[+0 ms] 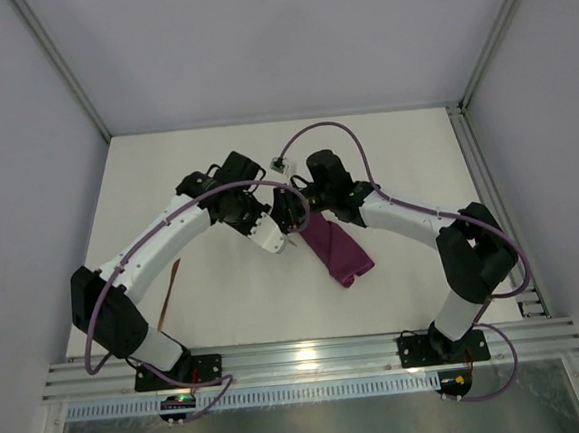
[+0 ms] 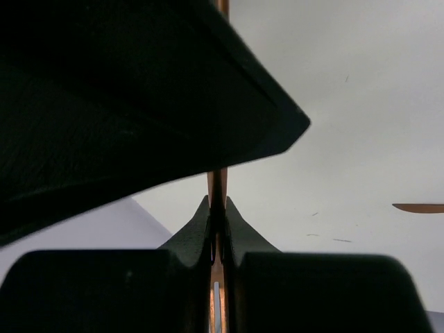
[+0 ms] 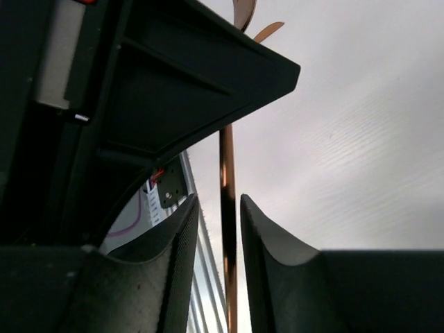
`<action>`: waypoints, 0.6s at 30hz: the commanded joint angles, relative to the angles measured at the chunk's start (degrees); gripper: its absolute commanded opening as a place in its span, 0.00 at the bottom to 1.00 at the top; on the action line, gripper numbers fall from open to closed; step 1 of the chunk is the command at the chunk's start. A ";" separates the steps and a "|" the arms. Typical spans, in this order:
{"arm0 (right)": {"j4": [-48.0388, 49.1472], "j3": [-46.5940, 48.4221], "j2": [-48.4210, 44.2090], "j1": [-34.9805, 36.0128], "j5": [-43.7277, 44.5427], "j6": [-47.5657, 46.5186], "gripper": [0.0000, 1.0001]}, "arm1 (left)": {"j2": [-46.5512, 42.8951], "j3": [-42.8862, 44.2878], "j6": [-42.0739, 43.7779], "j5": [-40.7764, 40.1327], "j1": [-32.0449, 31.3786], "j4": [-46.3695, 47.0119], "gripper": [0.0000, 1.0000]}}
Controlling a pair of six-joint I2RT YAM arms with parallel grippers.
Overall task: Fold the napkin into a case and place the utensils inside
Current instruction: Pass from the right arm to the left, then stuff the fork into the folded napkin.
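The napkin lies folded as a narrow plum-purple case [image 1: 338, 253] on the table, just right of centre. My left gripper [image 1: 280, 225] is shut on a thin copper utensil [image 2: 217, 186] with fork tines showing between the fingers, held above the table. My right gripper [image 1: 292, 208] meets it tip to tip beside the case's upper end. In the right wrist view my right gripper [image 3: 218, 202] is open, its jaws standing apart on either side of a copper handle [image 3: 227, 229] without pressing it. Another copper utensil [image 1: 170, 289] lies on the table at the left; it also shows in the left wrist view [image 2: 420, 207].
The white table [image 1: 404, 147] is boxed in by grey walls with metal posts. An aluminium rail [image 1: 311, 357] runs along the near edge by the arm bases. A purple cable [image 1: 348, 137] loops above the right arm.
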 commanded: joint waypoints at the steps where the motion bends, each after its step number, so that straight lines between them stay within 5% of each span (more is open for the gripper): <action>1: -0.74 -0.34 -4.74 -1.60 3.27 -2.75 0.37 | 4.45 5.75 -3.87 -1.54 -0.22 -1.15 0.00; 3: -1.98 -2.35 -6.41 -3.09 6.42 -3.63 0.45 | 7.70 7.70 -5.54 -2.33 -0.31 -2.47 0.00; 4: -3.72 -3.40 -8.94 -4.06 7.31 -3.55 0.62 | 8.50 8.32 -6.06 -2.86 -0.31 -2.74 0.00; 5: -3.99 -4.63 -10.45 -6.68 8.28 -3.55 0.65 | 9.20 8.76 -6.42 -3.56 -0.31 -2.48 0.00; 13: -15.50 -15.01 -28.20 -12.24 40.57 -10.75 0.72 | 15.61 9.55 -6.86 -2.08 -0.49 0.42 0.00; 18: -14.19 -22.03 -34.71 -12.24 49.14 -9.96 0.72 | 19.05 9.99 -5.72 -2.52 -2.42 2.97 0.00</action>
